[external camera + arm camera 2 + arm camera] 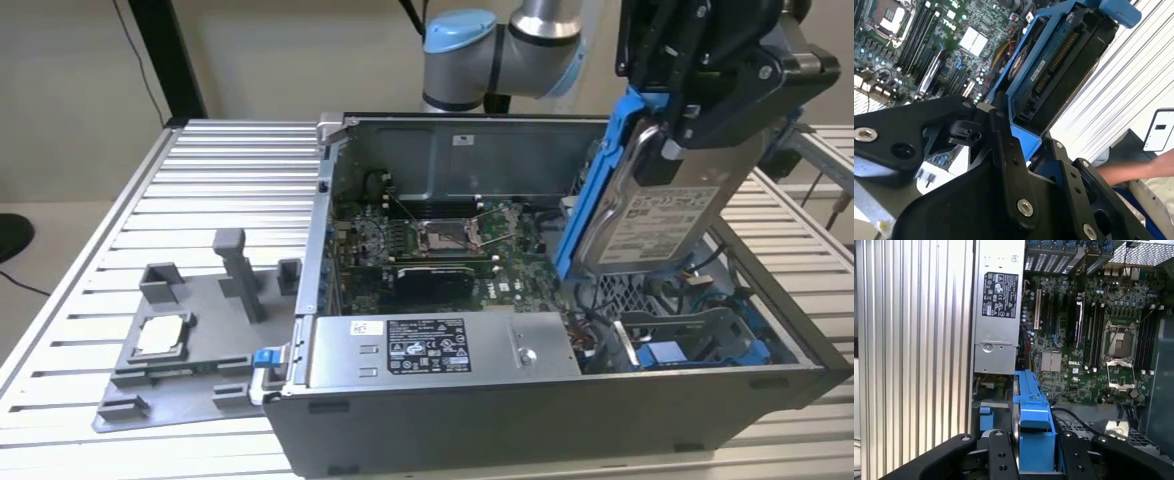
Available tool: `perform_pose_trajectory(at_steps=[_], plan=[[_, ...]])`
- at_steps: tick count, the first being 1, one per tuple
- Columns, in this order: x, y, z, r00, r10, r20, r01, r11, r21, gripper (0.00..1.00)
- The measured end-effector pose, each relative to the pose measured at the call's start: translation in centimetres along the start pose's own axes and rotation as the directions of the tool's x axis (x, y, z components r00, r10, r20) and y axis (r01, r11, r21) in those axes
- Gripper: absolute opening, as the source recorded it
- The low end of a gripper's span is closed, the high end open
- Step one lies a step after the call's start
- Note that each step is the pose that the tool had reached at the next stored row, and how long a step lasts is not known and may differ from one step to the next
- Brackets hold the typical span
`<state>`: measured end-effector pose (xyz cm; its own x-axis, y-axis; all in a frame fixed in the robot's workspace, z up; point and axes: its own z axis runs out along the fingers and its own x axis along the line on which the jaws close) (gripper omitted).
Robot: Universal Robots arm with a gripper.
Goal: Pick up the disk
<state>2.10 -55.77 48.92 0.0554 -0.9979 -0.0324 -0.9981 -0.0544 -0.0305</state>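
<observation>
Closest to the exterior camera stands the open computer case (534, 400), its front wall facing the lens, with a long grey power supply (441, 345) lying just behind that wall. Deeper inside lies the green motherboard (441, 240). On the exterior view's left, a grey holder tray (187, 350) rests on the ribbed desk (200, 180), with a small square chip (163, 335) sitting in it. On the exterior view's right, the black end effector (707, 95) is closed on the top of the disk (661, 215), which hangs upright and slightly tilted above the case's drive bay (694, 335), clear of the case floor. Its blue frame runs down the side towards the motherboard, and the white label faces the camera

In the second wrist view, the end effector (1019, 145) clamps the blue frame of the disk (1054, 75), whose connector edge shows between the frame rails. The motherboard (929, 45) lies beyond it, and a person's hand (1139, 167) rests at the edge of the desk (1124, 85)

In the first wrist view, the end effector (1036, 450) grips the blue frame of the disk (1031, 410) from both sides. Below it lie the power supply (996, 315), the motherboard (1084, 350) and the ribbed desk (914, 340)
</observation>
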Motion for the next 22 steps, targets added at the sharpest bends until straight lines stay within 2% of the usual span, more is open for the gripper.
perform_pose_trajectory(at_steps=[9,12,13,17,18,20,22], plan=[[1.33,-1.16,0.02,1.0,0.0,0.0005,0.0,1.0,-0.0001,0.0],[1.71,-1.44,0.08,1.0,0.0,0.0027,0.0,1.0,0.0002,0.0],[1.8,-1.51,0.11,1.0,0.001,0.0058,-0.001,1.0,0.0003,0.0],[1.99,-1.73,0.22,0.9995,0.005,0.0311,-0.005,1.0,0.0018,0.0],[2.01,-1.76,0.25,0.9993,0.009,0.0351,-0.009,1.0,0.0022,0.0],[2.04,-1.79,0.27,0.9991,0.019,0.0388,-0.019,0.9998,0.0026,0.0],[2.05,-1.87,0.28,0.9989,0.028,0.0388,-0.028,0.9996,0.0029,0.0]])
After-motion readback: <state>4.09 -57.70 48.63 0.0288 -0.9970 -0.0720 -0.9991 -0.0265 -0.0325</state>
